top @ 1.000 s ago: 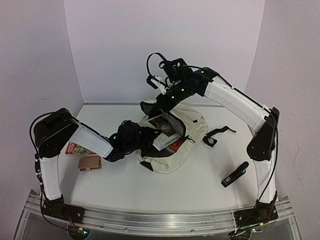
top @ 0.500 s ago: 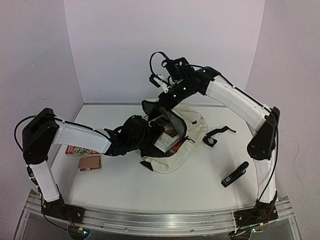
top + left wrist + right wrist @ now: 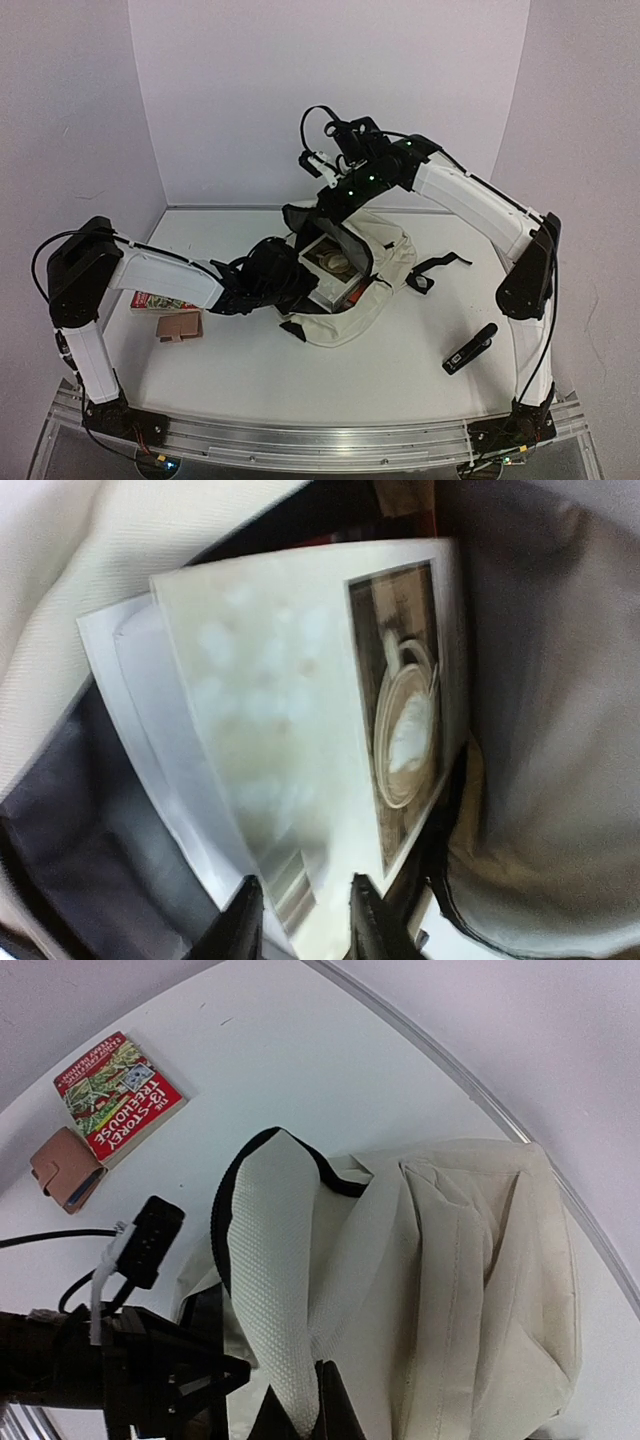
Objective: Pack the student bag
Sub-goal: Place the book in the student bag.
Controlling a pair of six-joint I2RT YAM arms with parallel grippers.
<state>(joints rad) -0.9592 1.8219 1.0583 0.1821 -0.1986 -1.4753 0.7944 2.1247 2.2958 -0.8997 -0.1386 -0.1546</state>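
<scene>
Cream, dark-lined student bag (image 3: 352, 318), book (image 3: 330, 263) inside

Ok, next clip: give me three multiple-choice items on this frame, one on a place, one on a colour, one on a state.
1. Where does the red book lie relative to the student bag?
A) inside it
B) on the table left of it, beside the brown wallet
C) on top of it

2. What colour is the slim device right of the bag?
A) black
B) yellow
C) blue

3. The right gripper is:
A) open above the table
B) shut on the bag's flap, holding it up
C) resting on the wallet

Answers:
1. B, the book lies flat next to the wallet.
2. A, the device is all black.
3. B, the flap is pinched between its fingers.
</scene>
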